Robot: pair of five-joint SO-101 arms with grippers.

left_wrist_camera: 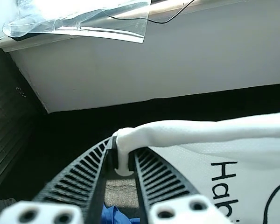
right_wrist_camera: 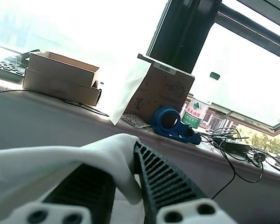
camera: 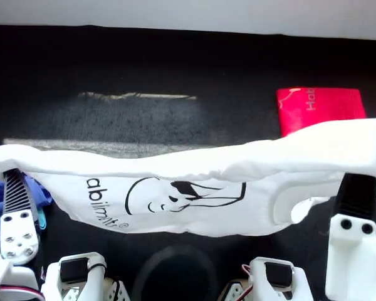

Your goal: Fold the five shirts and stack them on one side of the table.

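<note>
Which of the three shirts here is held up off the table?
The white shirt, stretched between the left gripper and right gripper; the red shirt lies folded on the table, the blue shirt crumpled.

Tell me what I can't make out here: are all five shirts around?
High view: the held-up white shirt covers the near edge of the red shirt and the table beneath.
High view: blue cloth, mostly behind the left pincer and white shirt; one shirt or several, unclear.
So five shirts cannot be counted.
</note>
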